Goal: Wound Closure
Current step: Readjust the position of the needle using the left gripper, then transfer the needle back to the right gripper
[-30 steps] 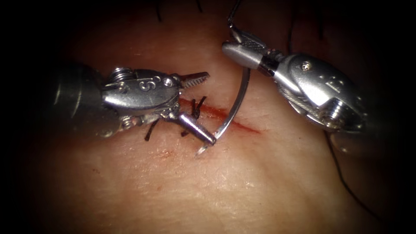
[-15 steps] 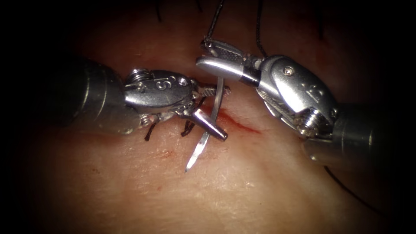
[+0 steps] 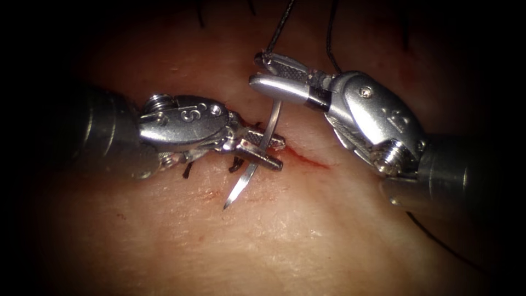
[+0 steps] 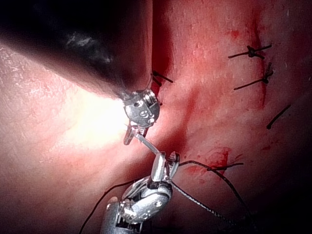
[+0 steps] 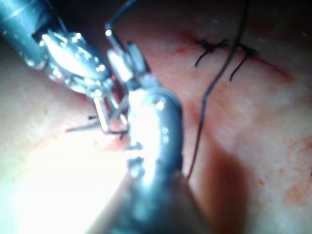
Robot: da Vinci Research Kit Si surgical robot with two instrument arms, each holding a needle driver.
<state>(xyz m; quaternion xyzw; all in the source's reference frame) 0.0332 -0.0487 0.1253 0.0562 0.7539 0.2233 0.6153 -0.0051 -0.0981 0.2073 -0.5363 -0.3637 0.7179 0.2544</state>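
Note:
The curved needle [image 3: 253, 164] hangs free above the tissue [image 3: 285, 235], its tip pointing down and to the left of the cut [image 3: 307, 159]. My left tool [image 3: 267, 150] comes in from the left and is shut on the needle at mid-curve. My right tool [image 3: 262, 69] comes in from the right and holds the needle near its thread end. Black thread [image 3: 280, 27] runs up from there. In the left wrist view the left tool [image 4: 132, 135] meets the right tool [image 4: 157, 187] at the needle [image 4: 146, 143].
Tied stitches with short black ends [image 3: 238, 164] sit on the cut under the left tool, and more knots [image 4: 251, 51] lie on a separate line off to the side. A long loop of thread [image 5: 214, 83] trails across the tissue beside the right shaft. Red fluid marks the open stretch of the cut.
The right tool carried the needle leftward into the left tool's open jaws. Those jaws then closed on the needle's middle. The needle tip swung down and to the left.

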